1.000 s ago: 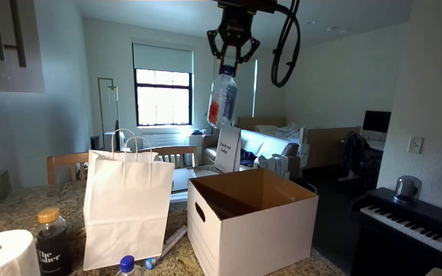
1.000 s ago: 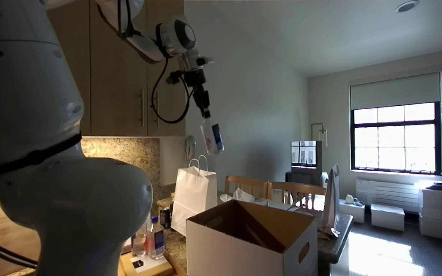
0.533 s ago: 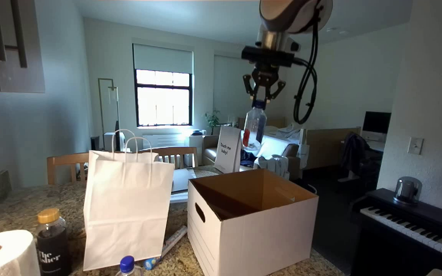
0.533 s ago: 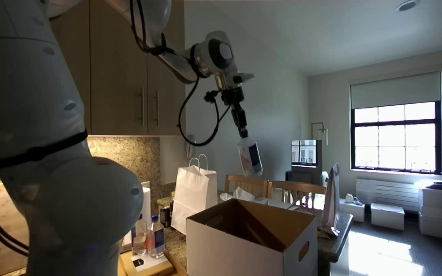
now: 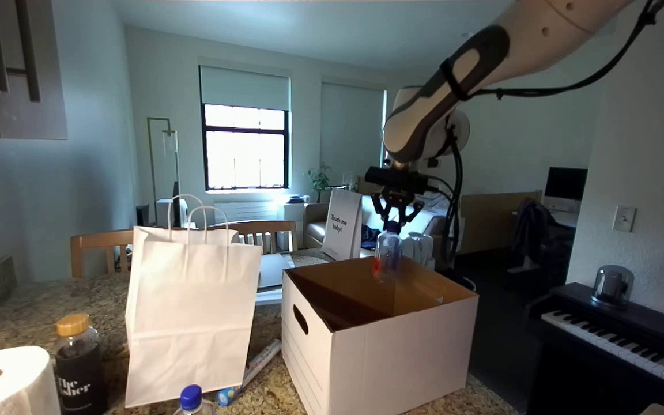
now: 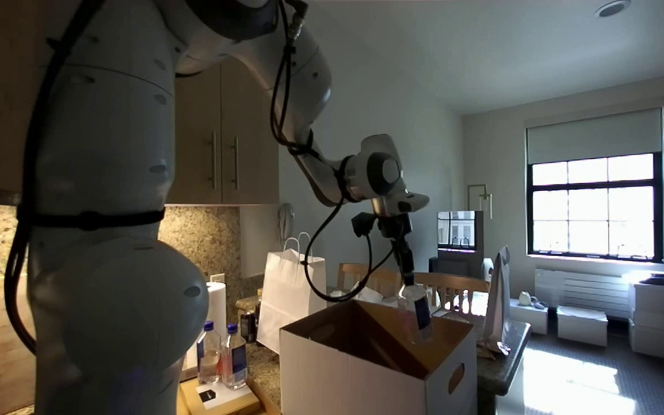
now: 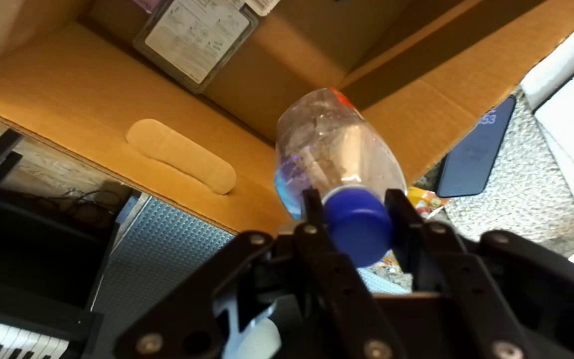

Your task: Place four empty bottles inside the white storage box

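Lowered since the earlier frames: gripper (image 5: 393, 223) and bottle (image 5: 388, 256), together, from well above the white box (image 5: 404, 360) down to its open top.

Bottle: clear plastic, blue cap (image 7: 359, 229), red patch on one side. Directly below the jaws, tilted slightly, its foot seen against the brown inner wall in both exterior views (how deep it reaches cannot be told).

Jaws: clamped on the bottle at the cap, fingers (image 7: 313, 212) one to each side.

White box: under the jaws, opening upward. On its floor, lower than the jaws, one labelled thing (image 7: 197, 40), grey-edged, kind uncertain.

Two more bottles (image 6: 234, 360): capped blue, upright, side by side, lower than the jaws and well apart from them.

Paper bag (image 5: 193, 317): white, upright, near the box, well apart from the jaws.

Further differences: the arm (image 5: 519, 55) reaches farther out over the box; one standing bottle, partly hidden behind it before, shows more fully. Unmoved: box, bag.
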You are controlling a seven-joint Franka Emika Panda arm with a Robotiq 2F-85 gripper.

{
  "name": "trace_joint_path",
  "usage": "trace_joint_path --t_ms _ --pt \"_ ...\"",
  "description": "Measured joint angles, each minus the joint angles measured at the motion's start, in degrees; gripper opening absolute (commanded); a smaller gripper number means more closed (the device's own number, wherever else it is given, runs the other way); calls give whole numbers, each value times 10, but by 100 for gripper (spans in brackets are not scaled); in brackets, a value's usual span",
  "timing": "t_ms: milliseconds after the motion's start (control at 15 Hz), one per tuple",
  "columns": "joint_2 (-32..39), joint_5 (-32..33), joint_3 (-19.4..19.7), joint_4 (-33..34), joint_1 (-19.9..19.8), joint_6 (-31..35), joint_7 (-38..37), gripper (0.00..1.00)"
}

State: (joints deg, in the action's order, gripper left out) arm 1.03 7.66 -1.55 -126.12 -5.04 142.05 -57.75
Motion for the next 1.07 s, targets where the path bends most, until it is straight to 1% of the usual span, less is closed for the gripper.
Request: trace_joint_path --t_ms 200,400,600,800,867,933,1000,1067 --pt "83 -27 21 37 1 17 12 13" --pt "162 -46 36 90 4 19 14 13" --pt "237 -65 47 147 9 17 16 13" --pt "303 -97 55 206 7 0 38 14" --pt "321 -107 57 225 6 -11 45 17" --pt "336 -115 59 242 6 -21 51 52" --pt "349 -120 61 258 6 -34 56 60" --pt "357 -122 63 270 6 -47 59 66"
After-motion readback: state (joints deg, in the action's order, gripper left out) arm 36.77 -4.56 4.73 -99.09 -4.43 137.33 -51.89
